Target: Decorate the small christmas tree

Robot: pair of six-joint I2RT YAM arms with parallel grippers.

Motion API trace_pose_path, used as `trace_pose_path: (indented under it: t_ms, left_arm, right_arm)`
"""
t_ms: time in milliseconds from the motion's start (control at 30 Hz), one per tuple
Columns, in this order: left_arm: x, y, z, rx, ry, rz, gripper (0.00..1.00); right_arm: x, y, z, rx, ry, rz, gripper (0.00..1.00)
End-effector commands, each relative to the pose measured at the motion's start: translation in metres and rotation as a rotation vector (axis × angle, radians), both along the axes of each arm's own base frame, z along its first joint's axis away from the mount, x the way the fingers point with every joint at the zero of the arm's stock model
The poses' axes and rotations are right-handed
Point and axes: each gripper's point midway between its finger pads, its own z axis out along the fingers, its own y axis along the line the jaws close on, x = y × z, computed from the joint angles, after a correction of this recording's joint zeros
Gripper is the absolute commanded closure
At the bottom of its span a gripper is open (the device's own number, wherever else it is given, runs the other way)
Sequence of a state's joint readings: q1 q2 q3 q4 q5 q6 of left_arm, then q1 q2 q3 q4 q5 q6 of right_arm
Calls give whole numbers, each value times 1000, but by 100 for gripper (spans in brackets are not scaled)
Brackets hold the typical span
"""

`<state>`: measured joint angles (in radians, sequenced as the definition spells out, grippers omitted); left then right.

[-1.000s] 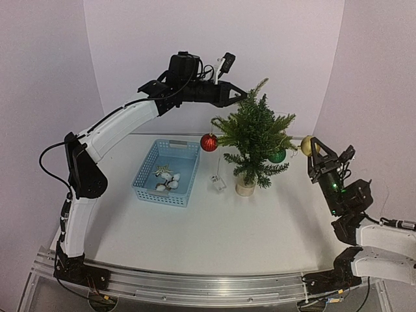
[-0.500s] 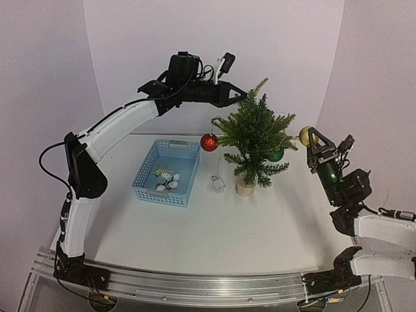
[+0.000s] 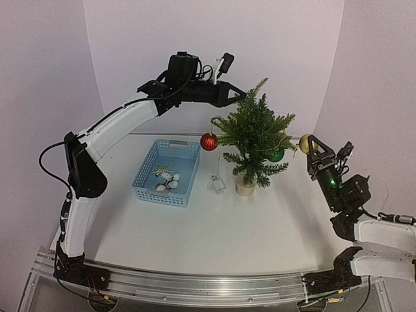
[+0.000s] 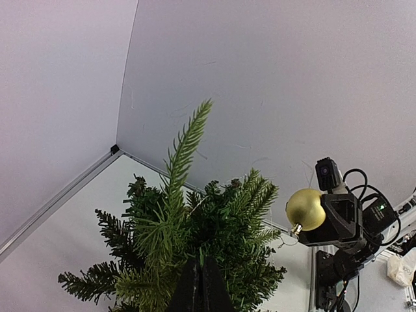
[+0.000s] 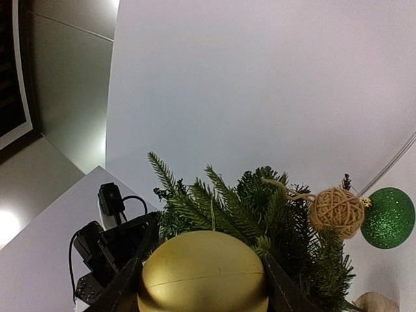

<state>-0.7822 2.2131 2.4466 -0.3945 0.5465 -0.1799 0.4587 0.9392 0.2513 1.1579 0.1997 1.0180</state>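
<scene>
The small christmas tree (image 3: 255,136) stands on its pale round base at the back middle of the table. A red ball (image 3: 208,142) hangs on its left side and a green ball (image 3: 277,156) on its right. My left gripper (image 3: 242,96) is at the tree's upper left, its jaws shut on a thin green twig (image 4: 201,261). My right gripper (image 3: 309,145) is shut on a gold ball (image 3: 305,143), held just right of the tree's branches. In the right wrist view the gold ball (image 5: 203,278) fills the jaws, with a twine ball (image 5: 336,212) hanging beyond it.
A blue basket (image 3: 144,170) with several pale ornaments sits left of the tree. A small white object (image 3: 218,183) hangs on a string from the tree, between the basket and the tree's base (image 3: 245,187). White walls close in behind and to the right.
My right gripper rose a little with the gold ball, then came back down to about where it started. The left arm has not moved.
</scene>
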Motion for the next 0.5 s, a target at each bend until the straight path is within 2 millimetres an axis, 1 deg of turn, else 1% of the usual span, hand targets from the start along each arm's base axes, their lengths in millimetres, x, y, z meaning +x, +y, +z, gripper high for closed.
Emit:
trace_pose_path:
  t_ms: [0,167,333,467]
  left_arm:
    - [-8,3,-21,71,57,-16,100]
    - [-9,4,-19,71,56,-17,100]
    - [-7,4,-20,72,55,-14,100]
    - [-6,5,-20,71,54,-13,100]
  right_arm:
    - [0,11,38,6,-93,52,100]
    - [5,14,39,-2,-91,63,100]
    - [4,1,27,11,-65,17,100]
    - [2,-3,22,11,-58,5,100]
